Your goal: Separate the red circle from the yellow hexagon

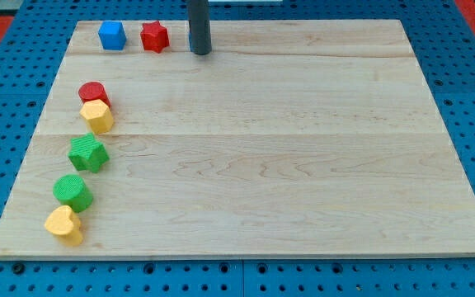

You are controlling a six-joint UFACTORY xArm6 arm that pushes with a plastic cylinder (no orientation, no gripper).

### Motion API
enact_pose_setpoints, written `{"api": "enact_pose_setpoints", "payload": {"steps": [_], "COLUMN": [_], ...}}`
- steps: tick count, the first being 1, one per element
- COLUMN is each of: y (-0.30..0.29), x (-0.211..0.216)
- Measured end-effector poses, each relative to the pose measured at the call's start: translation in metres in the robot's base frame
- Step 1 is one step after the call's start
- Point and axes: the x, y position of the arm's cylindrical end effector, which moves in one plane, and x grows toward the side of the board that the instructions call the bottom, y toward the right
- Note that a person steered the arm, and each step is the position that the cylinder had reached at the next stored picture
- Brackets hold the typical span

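The red circle [92,91] sits near the board's left edge, touching the yellow hexagon [98,115] just below it. My tip [200,52] rests on the board near the view's top, right of the red star [154,36]. It is far up and to the right of the red circle and is right against a blue block mostly hidden behind it.
A blue cube [112,35] lies at the top left beside the red star. Below the yellow hexagon, down the left side, stand a green star [87,153], a green circle [72,191] and a yellow heart [63,224]. The wooden board [303,165] lies on a blue pegboard.
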Motion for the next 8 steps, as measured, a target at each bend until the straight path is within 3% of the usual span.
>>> {"api": "enact_pose_setpoints", "payload": {"steps": [1, 5, 7, 8], "y": [-0.004, -0.224, -0.234, -0.216], "x": [0.033, 0.051, 0.137, 0.119]}}
